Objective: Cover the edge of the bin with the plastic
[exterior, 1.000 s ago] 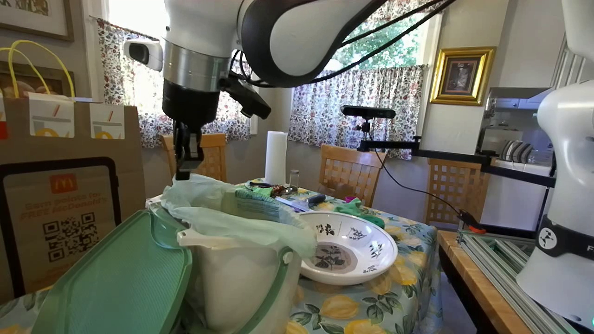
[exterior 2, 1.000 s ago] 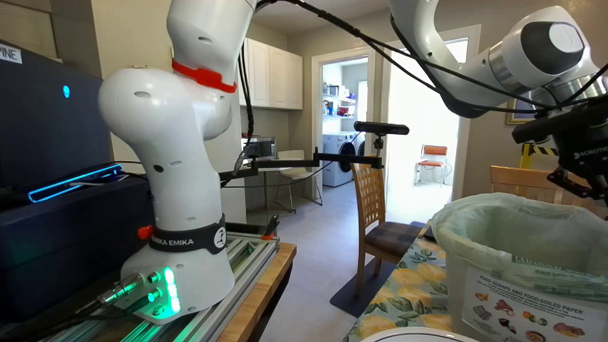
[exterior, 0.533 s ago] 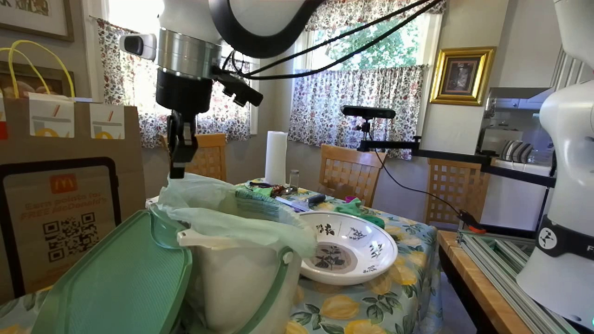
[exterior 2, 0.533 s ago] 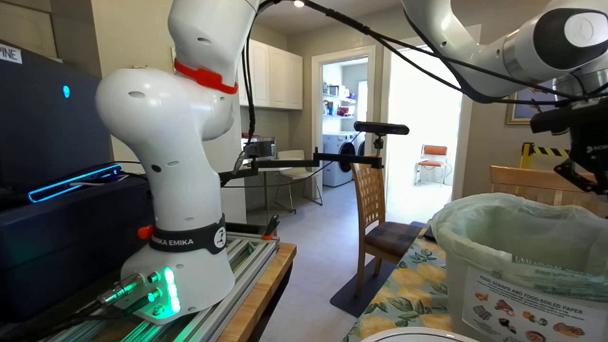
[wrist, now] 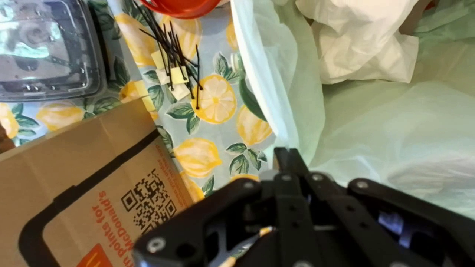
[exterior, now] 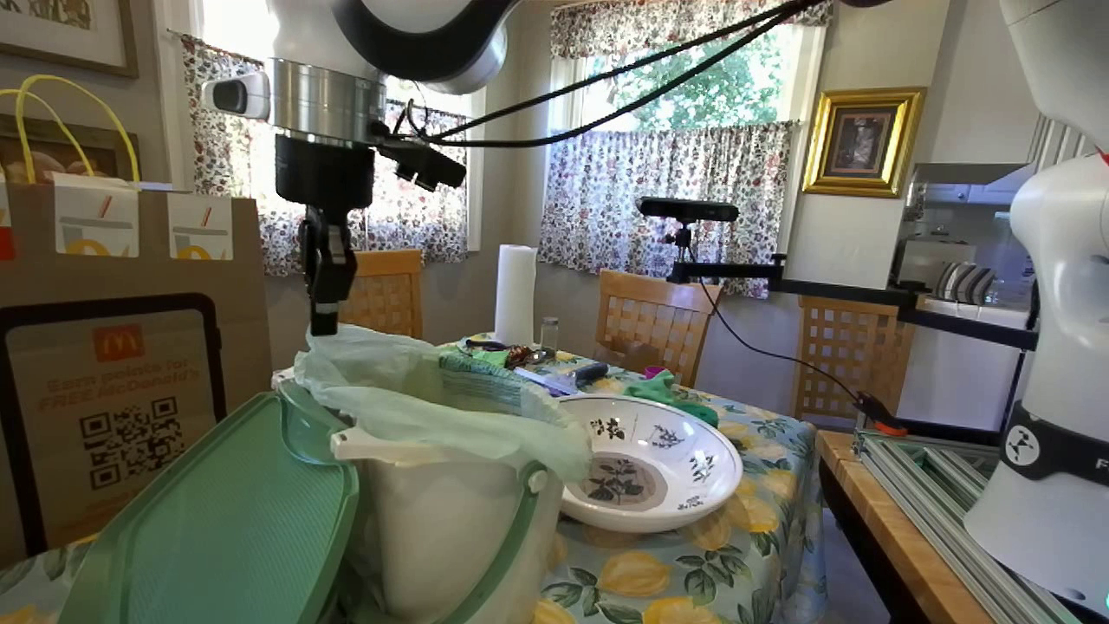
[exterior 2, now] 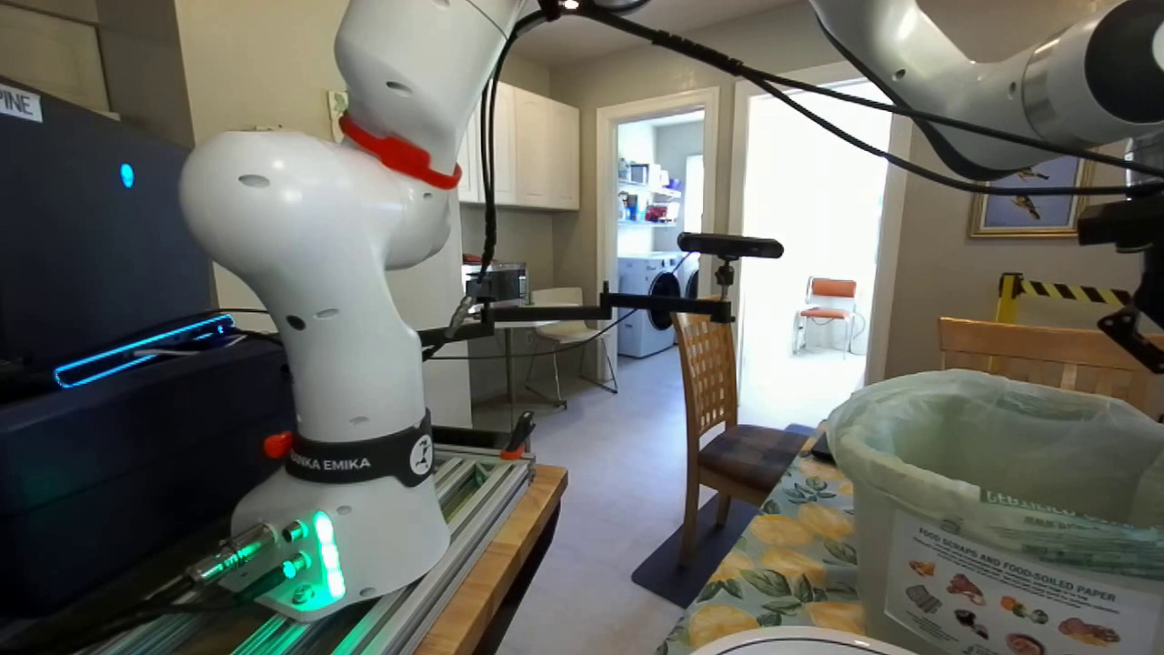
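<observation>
The bin (exterior: 450,537) is a cream-white bucket with a green handle, standing upright on the table; it also shows in an exterior view (exterior 2: 875,546). The plastic (exterior: 468,429) is a thin pale green liner inside it, folded over the rim on the near and plate sides. My gripper (exterior: 323,322) points down above the far-left rim, beside the paper bag. In the wrist view the fingertips (wrist: 287,154) are together, pinching the edge of the plastic (wrist: 371,122). The plastic rises to a small peak at the tips. The rim under it is mostly hidden there.
A mint-green lid (exterior: 217,520) leans against the bin. A patterned dish (exterior: 693,468) stands beside it. A paper bag (exterior: 113,364) is close to the gripper. A clear container (wrist: 44,55), black thin ties (wrist: 174,59) and a red bowl (wrist: 182,7) lie nearby.
My gripper has moved left, toward the paper bag, in an exterior view. The pinched edge of the plastic has shifted left with it. The bin has not moved.
</observation>
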